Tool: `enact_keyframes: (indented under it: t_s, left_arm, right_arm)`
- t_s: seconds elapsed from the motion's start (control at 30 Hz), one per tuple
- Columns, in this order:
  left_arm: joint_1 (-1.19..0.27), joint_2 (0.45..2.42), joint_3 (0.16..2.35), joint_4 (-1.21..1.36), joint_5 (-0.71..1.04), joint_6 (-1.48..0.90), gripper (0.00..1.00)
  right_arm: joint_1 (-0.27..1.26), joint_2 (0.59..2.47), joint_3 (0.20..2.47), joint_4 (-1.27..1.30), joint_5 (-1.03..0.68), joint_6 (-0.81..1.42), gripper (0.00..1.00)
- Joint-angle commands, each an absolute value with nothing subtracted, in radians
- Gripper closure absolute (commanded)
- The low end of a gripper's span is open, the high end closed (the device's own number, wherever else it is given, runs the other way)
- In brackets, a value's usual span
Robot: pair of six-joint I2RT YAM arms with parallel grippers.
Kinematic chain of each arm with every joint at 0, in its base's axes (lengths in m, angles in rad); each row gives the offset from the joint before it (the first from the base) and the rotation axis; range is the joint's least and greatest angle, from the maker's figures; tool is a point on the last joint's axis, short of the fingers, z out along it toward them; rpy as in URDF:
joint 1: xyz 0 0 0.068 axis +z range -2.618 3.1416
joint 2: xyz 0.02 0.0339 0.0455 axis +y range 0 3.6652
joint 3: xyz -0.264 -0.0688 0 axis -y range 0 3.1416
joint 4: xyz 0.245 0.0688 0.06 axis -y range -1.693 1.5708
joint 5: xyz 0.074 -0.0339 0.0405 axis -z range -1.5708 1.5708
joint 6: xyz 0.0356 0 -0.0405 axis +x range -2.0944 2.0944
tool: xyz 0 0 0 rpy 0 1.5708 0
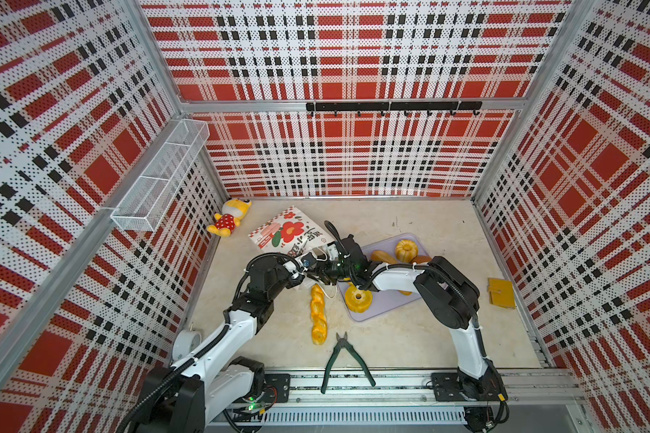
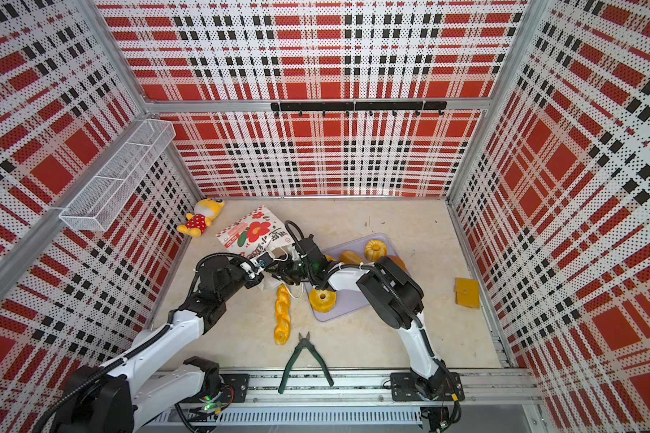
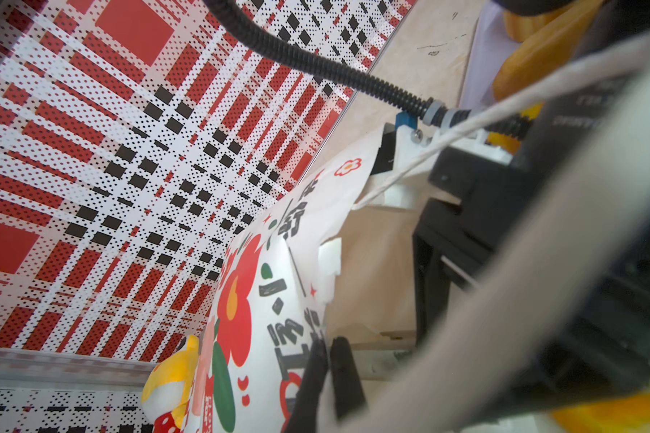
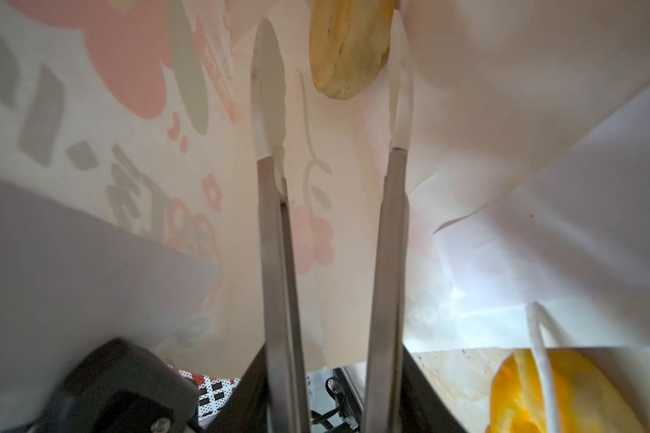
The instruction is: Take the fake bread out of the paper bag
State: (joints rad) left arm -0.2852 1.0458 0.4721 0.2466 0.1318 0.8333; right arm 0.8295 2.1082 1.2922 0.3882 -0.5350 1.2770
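Farthest out beyond the left fingers [image 3: 329,356] lies a yellow plush doll [image 1: 226,221], no part of the job. Those 2 black fingers are pressed together on the rim of the paper bag [image 1: 289,228], which lies on its side on the desk [image 1: 409,337]. The pinch looks meant to lift the upper wall and hold the mouth open for the other arm. The right fingers [image 4: 334,75], 2 long metal blades with pale tips, stand apart inside the bag with nothing clamped between them. Just ahead of their tips, in line with the gap, sits 1 piece of the fake bread [image 4: 349,48], tan and rounded; whether a tip touches it I cannot tell. They seem spread to straddle it before closing. Behind the right fingers, outside the mouth, a twisted braid [image 1: 318,315] lies on the desk with a white cord handle [image 4: 539,360] crossing in front of it. Further to their outer side a lilac tray [image 1: 381,306] carries a ring [image 1: 358,298], a fluted cake [image 1: 407,250] and a long loaf [image 1: 382,257], so much of the unloading seems done. The thin paper may crumple if the blades catch it.
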Motion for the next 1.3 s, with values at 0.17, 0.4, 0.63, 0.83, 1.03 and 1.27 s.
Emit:
enact_keyframes:
  t_s: [0.17, 0.4, 0.63, 0.83, 1.03, 1.27]
  left_arm:
    - [-0.295, 1.064, 0.467, 0.308, 0.171, 0.816, 1.00]
    - [-0.327, 1.083, 0.471, 0.315, 0.181, 0.815, 1.00]
    - [-0.336, 1.103, 0.461, 0.344, 0.187, 0.795, 1.00]
    - [-0.346, 1.090, 0.445, 0.351, 0.172, 0.783, 1.00]
    - [-0.347, 1.065, 0.421, 0.351, 0.152, 0.772, 1.00]
    - [-0.346, 1.055, 0.415, 0.357, 0.127, 0.750, 1.00]
  right_arm:
    - [0.827, 2.169, 1.352, 0.439, -0.566, 1.245, 0.52]
    - [0.830, 2.246, 1.457, 0.393, -0.611, 1.202, 0.50]
    - [0.826, 2.292, 1.484, 0.486, -0.663, 1.172, 0.76]
    - [0.814, 2.184, 1.378, 0.471, -0.652, 1.115, 1.00]
    - [0.794, 2.036, 1.243, 0.385, -0.632, 1.033, 1.00]
    - [0.781, 1.913, 1.146, 0.305, -0.611, 0.992, 1.00]
